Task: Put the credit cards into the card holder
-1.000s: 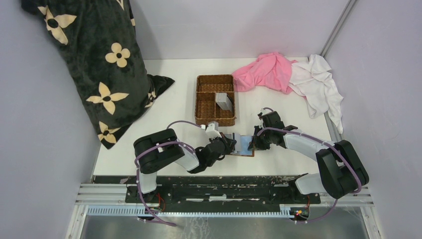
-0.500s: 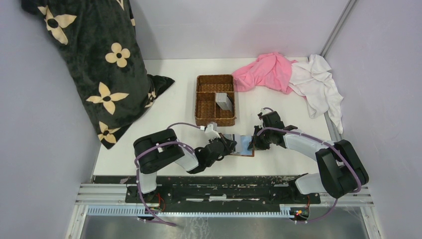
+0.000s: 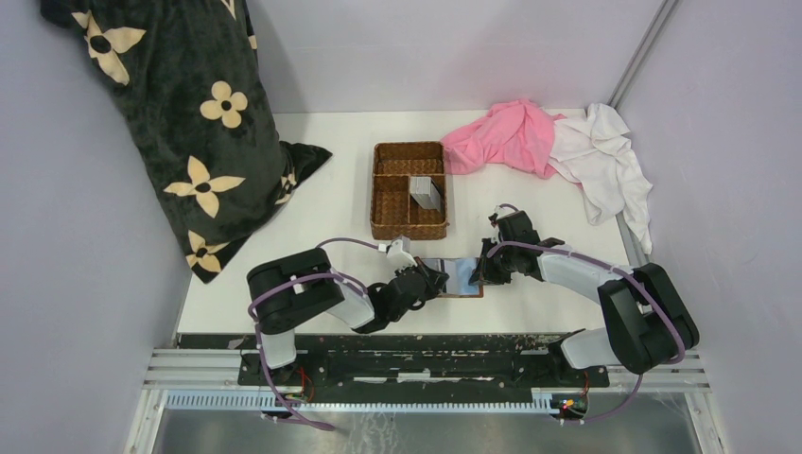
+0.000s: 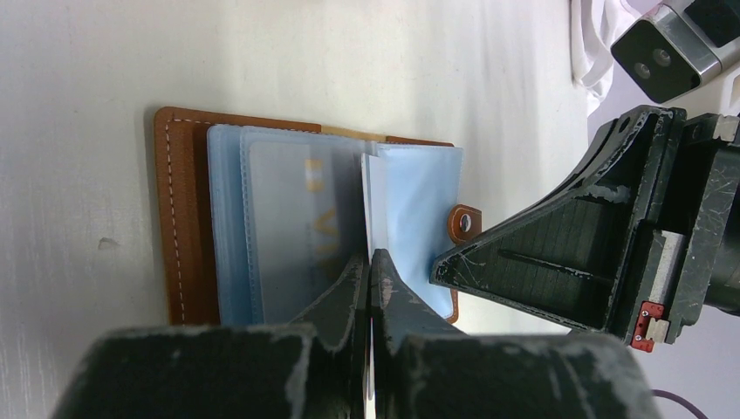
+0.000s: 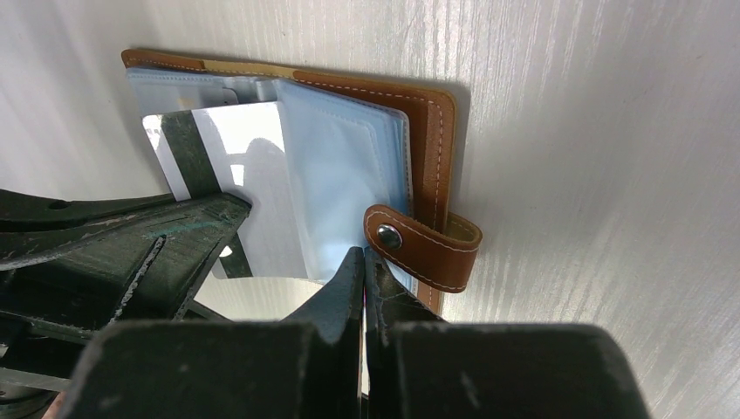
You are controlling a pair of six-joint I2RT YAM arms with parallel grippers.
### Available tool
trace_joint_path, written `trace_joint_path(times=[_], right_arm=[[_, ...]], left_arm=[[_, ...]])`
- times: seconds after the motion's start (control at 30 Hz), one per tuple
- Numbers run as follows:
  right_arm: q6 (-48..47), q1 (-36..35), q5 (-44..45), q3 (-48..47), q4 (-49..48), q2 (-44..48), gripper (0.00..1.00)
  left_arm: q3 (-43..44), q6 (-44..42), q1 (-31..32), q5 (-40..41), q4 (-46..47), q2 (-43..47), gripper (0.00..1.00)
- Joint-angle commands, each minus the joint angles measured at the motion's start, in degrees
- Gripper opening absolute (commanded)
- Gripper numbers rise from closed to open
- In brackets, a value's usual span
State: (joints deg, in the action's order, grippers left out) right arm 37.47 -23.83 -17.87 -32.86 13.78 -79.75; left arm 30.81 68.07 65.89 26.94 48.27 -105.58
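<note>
Though edge-on from left wrist, striped card tight in left fingers; right fingers closed, perhaps on sleeve.

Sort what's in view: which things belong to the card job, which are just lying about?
Job: card holder; credit card in the left gripper; grey cards in the wicker basket.
Lying about: floral cushion; pink cloth; white cloth.

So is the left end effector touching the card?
Touching. The left wrist view shows the left end effector clamped on the card, seen edge-on over the open card holder.
</note>
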Motion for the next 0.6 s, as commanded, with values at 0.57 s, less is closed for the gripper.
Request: trace_joint_path(times=[0.57], right_arm=[[-0.7,0.2,2.7,1.4,-0.5,-1.6,0.01]], left_arm=[[5.2,-0.1,2.7,-3.2,-16.0,-9.8,0.12]])
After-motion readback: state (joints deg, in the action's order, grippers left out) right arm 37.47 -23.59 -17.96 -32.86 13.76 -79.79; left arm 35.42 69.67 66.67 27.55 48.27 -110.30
